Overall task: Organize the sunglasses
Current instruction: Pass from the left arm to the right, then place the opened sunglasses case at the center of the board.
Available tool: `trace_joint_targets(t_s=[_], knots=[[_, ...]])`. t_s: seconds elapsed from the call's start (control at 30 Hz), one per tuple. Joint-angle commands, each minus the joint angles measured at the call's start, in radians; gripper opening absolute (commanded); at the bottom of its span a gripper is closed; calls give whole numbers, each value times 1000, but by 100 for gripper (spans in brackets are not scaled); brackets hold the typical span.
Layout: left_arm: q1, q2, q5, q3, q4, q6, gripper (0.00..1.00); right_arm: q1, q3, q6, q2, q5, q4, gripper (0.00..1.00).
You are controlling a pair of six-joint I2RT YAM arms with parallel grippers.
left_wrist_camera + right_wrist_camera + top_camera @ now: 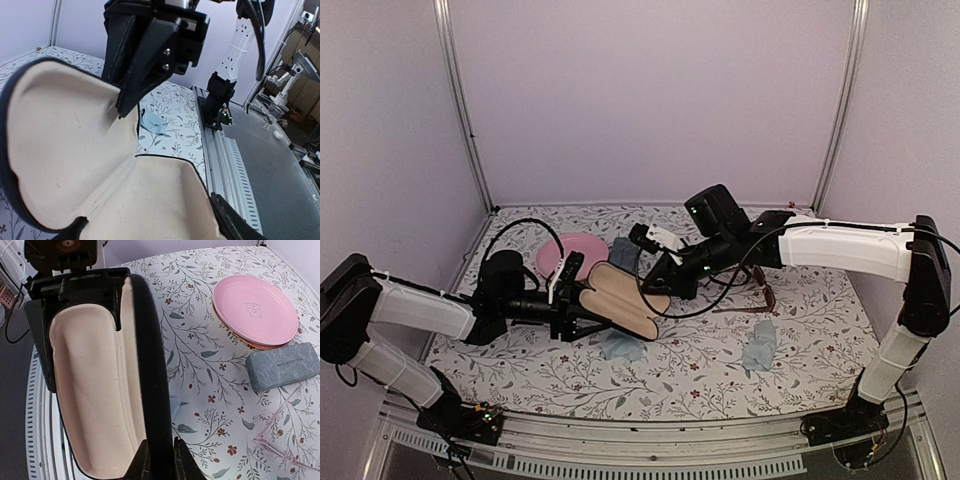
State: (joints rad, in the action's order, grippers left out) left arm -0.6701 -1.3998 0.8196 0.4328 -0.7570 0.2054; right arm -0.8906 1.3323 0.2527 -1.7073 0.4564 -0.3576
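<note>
Two pairs of sunglasses lie on the floral-patterned bench (700, 375). The reddish-brown-framed sunglasses with dark lenses (765, 297) rest just beside the right forearm, on its front side, with a small light blue cloth (760, 347) near them toward the front edge. The pale translucent pinkish-framed sunglasses (275, 449) show only in the right wrist view. They lie flat near the grey-blue rectangular case (282, 365) without touching it. That case sits just beside a round pink plate (255, 310).

Between the two arms, a black oval clamshell case with beige lining (625, 300) stands open, its lining facing up. The left fingers (235, 220) are spread partway and straddle one end of the black oval clamshell case, one on each side, gripping it. The right fingers (184, 465) are drawn almost together and pinch the thin black rim of one shell at the opposite end. Whether the underside touches the bench I cannot tell. A second small light blue cloth (620, 347) lies just in front of it, toward the arm bases.
</note>
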Motion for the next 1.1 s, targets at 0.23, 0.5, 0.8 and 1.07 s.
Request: trace_joint_targets(t_s=[0.23, 0.5, 0.8, 1.07], knots=[[2, -71, 31, 28, -121, 14, 38, -4, -25, -10, 69, -209, -30, 0], [14, -95, 19, 5, -118, 23, 92, -3, -36, -7, 102, -339, -61, 0], [77, -5, -68, -90, -114, 30, 99, -3, 48, 24, -3, -475, -76, 0], [105, 326, -499, -161, 130, 46, 99, -11, 246, 109, -243, -552, -39, 0]])
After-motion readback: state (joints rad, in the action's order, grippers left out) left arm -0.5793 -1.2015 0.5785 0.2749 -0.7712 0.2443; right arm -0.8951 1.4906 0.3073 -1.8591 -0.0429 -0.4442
